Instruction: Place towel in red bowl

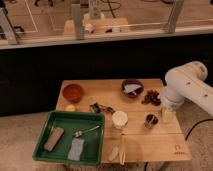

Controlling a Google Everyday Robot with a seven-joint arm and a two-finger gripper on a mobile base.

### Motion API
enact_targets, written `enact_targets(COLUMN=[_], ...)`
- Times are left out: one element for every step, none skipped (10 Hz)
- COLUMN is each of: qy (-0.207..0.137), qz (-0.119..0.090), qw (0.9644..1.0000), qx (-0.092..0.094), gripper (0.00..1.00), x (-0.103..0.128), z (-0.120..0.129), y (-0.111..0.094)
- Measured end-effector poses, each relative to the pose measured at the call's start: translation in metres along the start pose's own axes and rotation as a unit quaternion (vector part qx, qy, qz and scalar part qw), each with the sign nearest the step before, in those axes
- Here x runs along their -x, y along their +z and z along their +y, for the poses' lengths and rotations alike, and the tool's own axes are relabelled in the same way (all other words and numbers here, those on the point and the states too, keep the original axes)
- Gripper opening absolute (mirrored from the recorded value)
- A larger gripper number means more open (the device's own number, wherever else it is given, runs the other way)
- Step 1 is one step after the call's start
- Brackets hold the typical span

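Observation:
The red bowl [73, 92] stands at the back left of the wooden table [165, 142]. A small grey-blue folded towel [76, 148] lies flat in the green tray [50, 120] at the front left. My white arm [189, 89] comes in from the right. Its gripper [167, 114] points down over the table's right side, next to a dark cup [151, 120]. The gripper is far from both the towel and the red bowl.
The tray also holds a brown block [54, 138] and a spoon [86, 132]. A dark bowl [132, 88] with something white in it, a dark clump [151, 96], a white cup [119, 119], a yellow item [70, 107] and utensils [119, 151] share the table.

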Motion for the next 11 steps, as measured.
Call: enact_targets(qy=[0.000,0.000,0.000,0.000,0.000,0.005,0.009,0.010,0.011,0.015,0.018], qz=[0.000,0.000,0.000,0.000,0.000,0.009,0.019,0.021,0.021,0.017,0.007], qw=[1.0000,1.0000,1.0000,1.0000,1.0000,0.9999,0.9996,0.9993,0.9990,0.9984,0.9975], qx=[0.000,0.000,0.000,0.000,0.000,-0.010,-0.020,-0.028,-0.038,-0.051,-0.067], gripper=[0.80,0.80,0.80,0.80,0.80,0.80,0.80,0.80,0.80,0.80,0.80], x=[0.000,0.000,0.000,0.000,0.000,-0.003,-0.005,-0.004,-0.003,0.000,0.007], z=[0.000,0.000,0.000,0.000,0.000,-0.004,-0.012,-0.023,-0.039,-0.056,-0.077], y=[0.000,0.000,0.000,0.000,0.000,-0.001,-0.002,-0.002,0.001,0.004,0.008])
